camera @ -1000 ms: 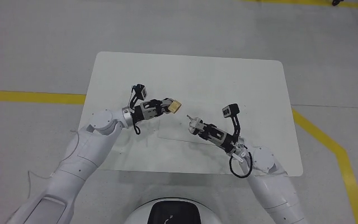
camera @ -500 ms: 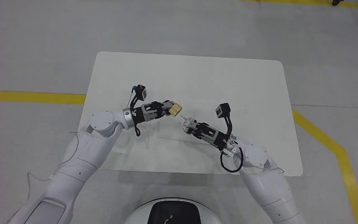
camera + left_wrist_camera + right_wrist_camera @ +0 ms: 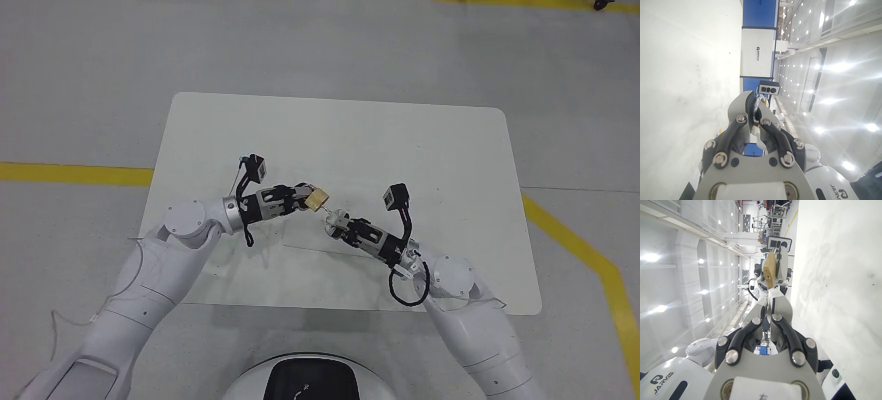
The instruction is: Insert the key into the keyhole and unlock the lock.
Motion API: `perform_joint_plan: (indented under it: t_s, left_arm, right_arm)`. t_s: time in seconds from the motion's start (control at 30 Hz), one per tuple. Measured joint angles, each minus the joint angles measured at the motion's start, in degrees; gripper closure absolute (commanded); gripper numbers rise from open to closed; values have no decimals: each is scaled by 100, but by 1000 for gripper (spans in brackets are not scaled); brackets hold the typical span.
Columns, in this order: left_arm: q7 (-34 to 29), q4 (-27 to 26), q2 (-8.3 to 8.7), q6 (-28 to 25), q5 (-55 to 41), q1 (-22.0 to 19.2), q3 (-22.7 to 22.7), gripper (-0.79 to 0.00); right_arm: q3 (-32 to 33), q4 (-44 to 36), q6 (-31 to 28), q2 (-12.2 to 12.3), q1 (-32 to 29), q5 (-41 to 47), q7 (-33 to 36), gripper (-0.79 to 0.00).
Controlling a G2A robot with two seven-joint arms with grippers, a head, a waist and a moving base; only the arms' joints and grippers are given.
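Over the last second the right gripper [image 3: 340, 222] has carried the key [image 3: 769, 309] across the gap towards the lock [image 3: 316, 199], while the left gripper [image 3: 298, 193] has brought the lock slightly down and inward to meet it. The right fingers are pressed together on the key's bow, and the blade sticks out straight ahead of the fingertips, its tip at the keyhole [image 3: 768, 277]; whether it has entered cannot be told. The left fingers pinch the shackle [image 3: 757, 103], so the brass body hangs out beyond the fingertips with its keyhole face turned towards the other arm. Both arms are bent at the elbow and angled in towards each other, holding their loads clear above the table [image 3: 400, 140]. The main risk is probably misalignment: held only by its shackle, the lock may swivel when the key pushes, so the blade could skid off the face. A thin key pinched flat might also slip or twist in the fingers when it is turned.
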Motion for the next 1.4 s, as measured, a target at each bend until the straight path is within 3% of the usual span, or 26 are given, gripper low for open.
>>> perform_joint_plan:
  t_s: [1.4]
  left_arm:
    - [525,-356,-3,320,276,224,-123,0]
  right_arm:
    - [30,-193,95,-68,-175,-481,-805,0]
